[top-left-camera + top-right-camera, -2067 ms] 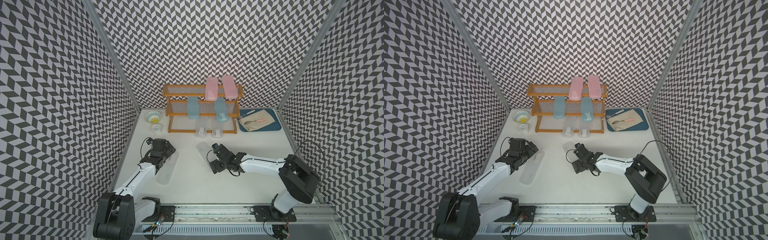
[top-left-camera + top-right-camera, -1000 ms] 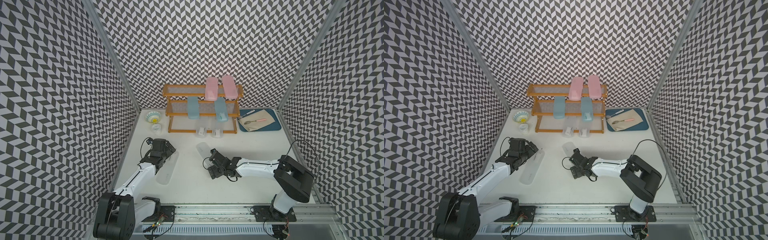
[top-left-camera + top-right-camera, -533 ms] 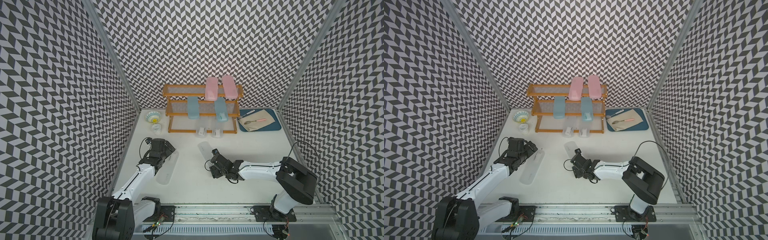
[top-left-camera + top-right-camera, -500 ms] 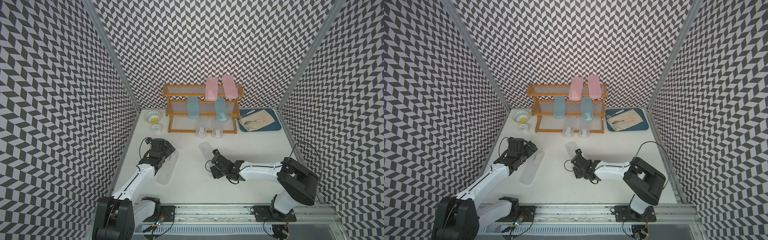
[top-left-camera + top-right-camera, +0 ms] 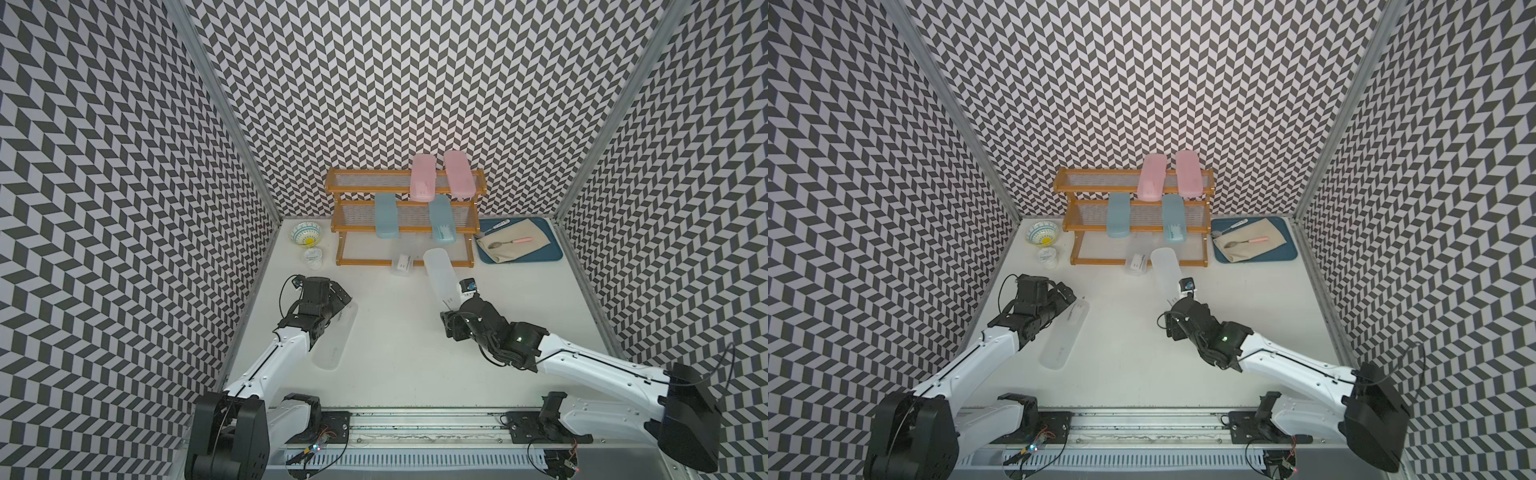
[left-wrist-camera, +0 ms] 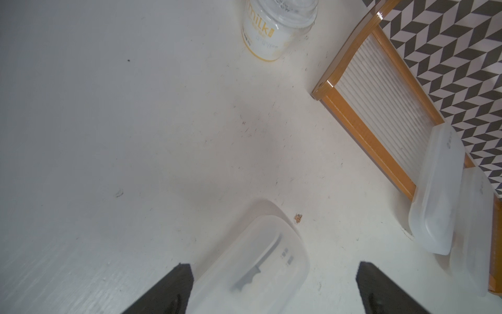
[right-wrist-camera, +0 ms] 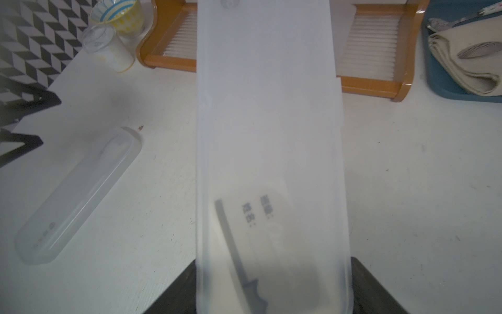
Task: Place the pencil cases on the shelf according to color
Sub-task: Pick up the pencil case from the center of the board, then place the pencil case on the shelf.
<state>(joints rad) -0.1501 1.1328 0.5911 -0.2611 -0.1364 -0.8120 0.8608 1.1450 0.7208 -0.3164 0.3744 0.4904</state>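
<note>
Before the shelf (image 5: 365, 191), the right end effector (image 7: 273, 261) grips a clear case (image 7: 267, 122); the left end effector (image 6: 273, 265) stands open.

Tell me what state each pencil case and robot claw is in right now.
pink cases: on the shelf's top tier.
teal cases: on its middle tier.
labelled clear case: bottom tier, overhanging the front.
held clear case: gripped at one end.
loose clear case: flat on the table.
left gripper: open above the loose clear case.
right gripper: shut on the held clear case.
</note>
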